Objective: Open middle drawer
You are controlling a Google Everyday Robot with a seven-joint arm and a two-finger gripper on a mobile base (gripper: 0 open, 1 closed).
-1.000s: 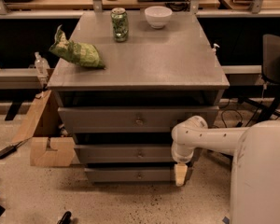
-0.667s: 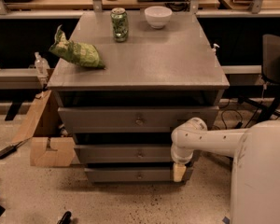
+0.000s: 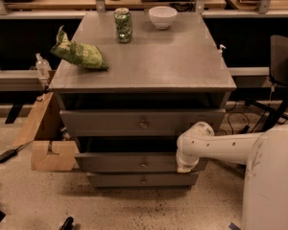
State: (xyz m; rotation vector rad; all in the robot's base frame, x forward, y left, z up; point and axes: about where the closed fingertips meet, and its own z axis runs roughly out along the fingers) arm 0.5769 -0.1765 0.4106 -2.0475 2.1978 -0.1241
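Note:
The grey cabinet has three drawers stacked one above the other. The middle drawer (image 3: 115, 161) is the second one, a wide flat grey front with a small brass knob (image 3: 144, 164) at its centre. It stands a little forward of the lowest drawer (image 3: 134, 179). My white arm reaches in from the right and bends down at the wrist. The gripper (image 3: 185, 167) points downward in front of the middle drawer's right end, well to the right of the knob and not touching it.
The top drawer (image 3: 110, 122) has its own knob. On the cabinet top (image 3: 173, 66) lie a green chip bag (image 3: 79, 54), a green can (image 3: 123, 25) and a white bowl (image 3: 162, 16). A cardboard box (image 3: 45, 138) sits on the floor at left, a dark chair (image 3: 283, 66) at right.
The gripper has partly closed in front of the middle drawer's right end. The middle drawer has come out a little; the other drawers have not moved.

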